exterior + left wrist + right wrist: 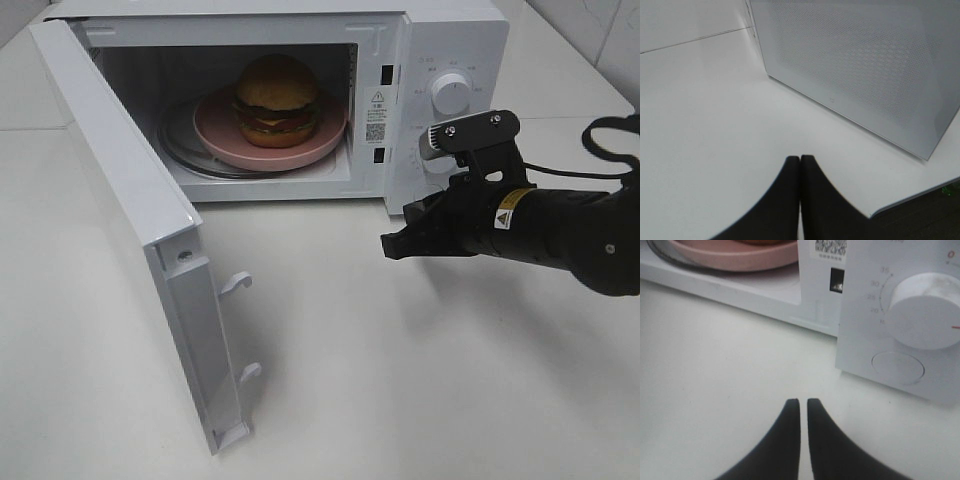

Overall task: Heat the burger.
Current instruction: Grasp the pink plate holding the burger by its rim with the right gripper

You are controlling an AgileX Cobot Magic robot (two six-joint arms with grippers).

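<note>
A smooth, matt white surface (pixel 400 380) carries everything. A boxy white microwave (pixel 440 40) stands toward its far edge. The flat rectangular door (pixel 120 210) is swung wide open toward the left edge, and two white hook-shaped latches (pixel 236 283) project from its inner frame. In the left wrist view the door's outer face is seen as a pale panel with a fine dotted mesh.

The black right arm reaches in from the right edge. The right gripper (pixel 392 243) is held low over the surface in front of the control panel. Its curved black fingers (pixel 790 430) are nearly together, with only a thin slit between them and nothing held. The left gripper (pixel 800 160) is seen only by its own camera, above the surface beside the door. Its fingers are pressed closed on nothing.

Inside the cavity a round clear glass turntable (pixel 175 140) carries a round, glossy pink plate (pixel 220 130). The burger (pixel 277 100) sits on the middle of the plate. Its domed golden-brown bun lies over layers of yellow, red, green and dark brown.

A ribbed white dial (pixel 452 93) is set high on the panel. A second dial (pixel 922 310) below it is ringed by the numerals 35, 30, 25 and 20, and a flat oval button (pixel 898 366) lies under that. A triangle warning label (pixel 378 98) and a QR code label (pixel 375 131) are fixed to the cavity frame; their small print cannot be read. A yellow warning sticker (pixel 504 218) is fixed to the arm.
</note>
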